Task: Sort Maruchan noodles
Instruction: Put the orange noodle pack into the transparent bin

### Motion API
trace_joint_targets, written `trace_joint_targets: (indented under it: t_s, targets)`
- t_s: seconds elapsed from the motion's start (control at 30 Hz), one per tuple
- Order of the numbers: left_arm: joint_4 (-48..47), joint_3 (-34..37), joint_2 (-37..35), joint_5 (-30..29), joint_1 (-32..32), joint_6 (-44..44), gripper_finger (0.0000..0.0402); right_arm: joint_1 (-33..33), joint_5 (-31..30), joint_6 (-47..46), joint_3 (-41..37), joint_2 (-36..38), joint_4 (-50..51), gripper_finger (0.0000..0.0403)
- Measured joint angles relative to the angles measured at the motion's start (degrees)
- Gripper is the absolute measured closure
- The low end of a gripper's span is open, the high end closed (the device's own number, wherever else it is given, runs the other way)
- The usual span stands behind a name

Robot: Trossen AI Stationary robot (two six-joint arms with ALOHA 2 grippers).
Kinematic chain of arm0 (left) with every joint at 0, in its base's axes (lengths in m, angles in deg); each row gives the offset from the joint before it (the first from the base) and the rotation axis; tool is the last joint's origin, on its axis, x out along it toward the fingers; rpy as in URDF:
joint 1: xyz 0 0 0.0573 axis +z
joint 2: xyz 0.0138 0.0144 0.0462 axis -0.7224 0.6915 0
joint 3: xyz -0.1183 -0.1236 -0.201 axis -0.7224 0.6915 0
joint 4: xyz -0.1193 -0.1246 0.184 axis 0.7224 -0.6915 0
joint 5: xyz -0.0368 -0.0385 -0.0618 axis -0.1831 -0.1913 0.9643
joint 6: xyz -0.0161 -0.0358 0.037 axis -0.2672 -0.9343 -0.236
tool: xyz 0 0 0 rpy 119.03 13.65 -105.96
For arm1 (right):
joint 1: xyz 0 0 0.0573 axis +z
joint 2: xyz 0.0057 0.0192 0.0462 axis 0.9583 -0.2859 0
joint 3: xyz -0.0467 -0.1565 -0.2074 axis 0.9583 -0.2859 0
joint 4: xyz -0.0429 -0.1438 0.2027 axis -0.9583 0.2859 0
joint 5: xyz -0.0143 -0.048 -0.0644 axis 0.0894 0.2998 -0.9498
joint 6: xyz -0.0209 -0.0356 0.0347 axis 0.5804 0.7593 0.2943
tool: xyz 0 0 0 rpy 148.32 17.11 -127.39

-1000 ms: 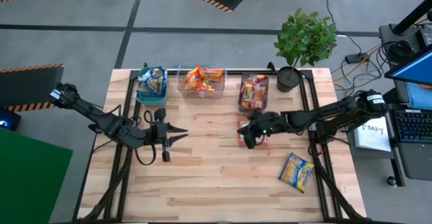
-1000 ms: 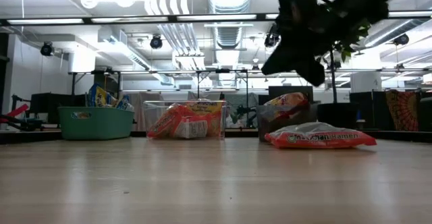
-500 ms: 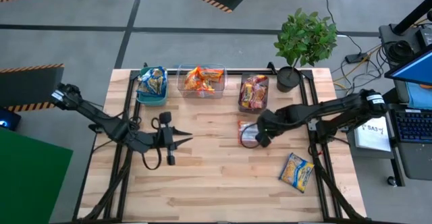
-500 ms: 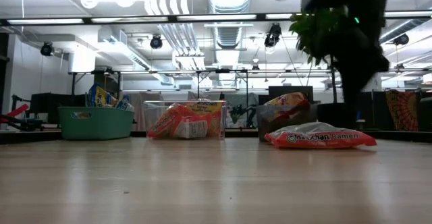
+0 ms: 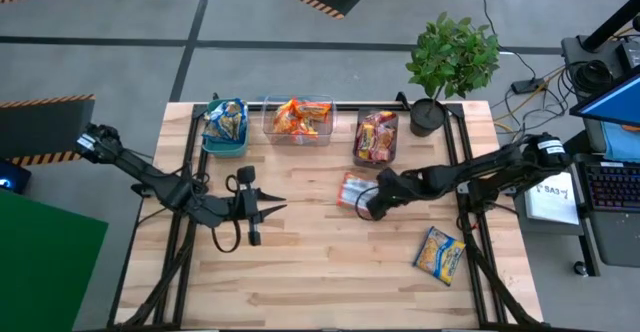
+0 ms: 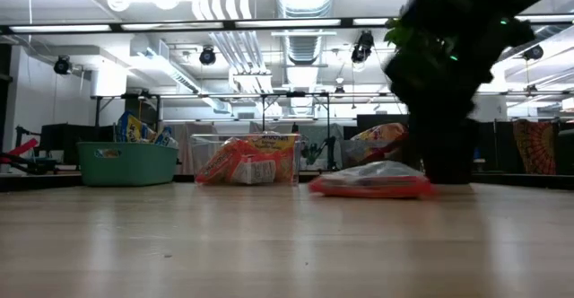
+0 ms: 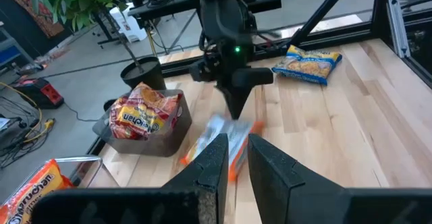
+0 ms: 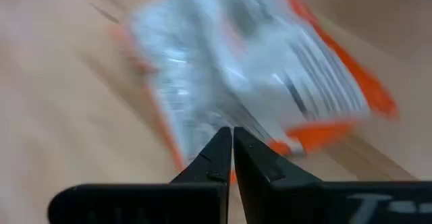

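Note:
A red-and-white noodle packet (image 5: 351,189) lies flat on the table in front of the grey bin (image 5: 376,138); it also shows in the low view (image 6: 368,183) and the left wrist view (image 7: 226,142). My right gripper (image 5: 371,208) is down at table level at the packet's right side, fingers shut (image 8: 231,135). My left gripper (image 5: 280,209) hovers at mid-table left of the packet, pointing at it, its fingers (image 7: 237,150) a narrow gap apart and holding nothing. A blue-and-yellow packet (image 5: 440,253) lies near the table's right near corner. My right gripper touches the red packet's edge (image 8: 223,119) on its right side with the tips of its shut fingers, coming low from the table's right. The packet lies flat on the table (image 6: 368,188). Whether the tips pinch the edge or only push it, I cannot tell.
Along the far edge stand a teal bin (image 5: 225,127) with blue-and-yellow packets, a clear bin (image 5: 298,120) with orange ones and the grey bin with red ones. A potted plant (image 5: 430,112) stands at the far right corner. Bare wood lies along the near side.
My right gripper drew back toward the table's right, dropped to the table and swept left again. The red packet slid flat along the table toward the left and slightly toward the far edge. My left gripper shifted a little toward the right and near edge.

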Motion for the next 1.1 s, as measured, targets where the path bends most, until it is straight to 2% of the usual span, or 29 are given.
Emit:
trace_joint_targets:
  t_s: [0.1, 0.2, 0.5, 0.7, 0.83, 1.1]
  targets:
    - [0.0, 0.0, 0.0, 0.0, 0.0, 0.1, 0.0361, 0.0, 0.4, 2.0, 0.2, -2.6, -14.0, 0.0394]
    - [0.3, 0.0, 0.0, 0.0, 0.0, 0.1, 0.0361, 0.0, 2.2, 5.1, 3.4, -4.9, -19.4, 0.0394]
    - [0.3, 0.0, 0.1, 0.0, 0.0, 0.4, 0.0361, 0.2, 2.9, 22.9, 17.3, -7.0, -2.7, 0.0394]
    - [0.3, 0.0, 0.1, 0.0, 0.0, 0.6, 0.0361, 1.3, 2.9, 34.4, 20.7, -6.8, -3.5, 0.0394]
    - [0.3, 0.0, 0.1, 0.0, 0.0, 0.8, 0.0361, 3.3, 2.9, 41.4, 18.3, -6.9, -12.1, 0.0394]
    - [1.6, 0.0, 2.3, 0.0, 0.0, 0.8, 0.0361, 5.4, 2.9, 49.9, 6.9, -6.9, -35.1, 0.0394]
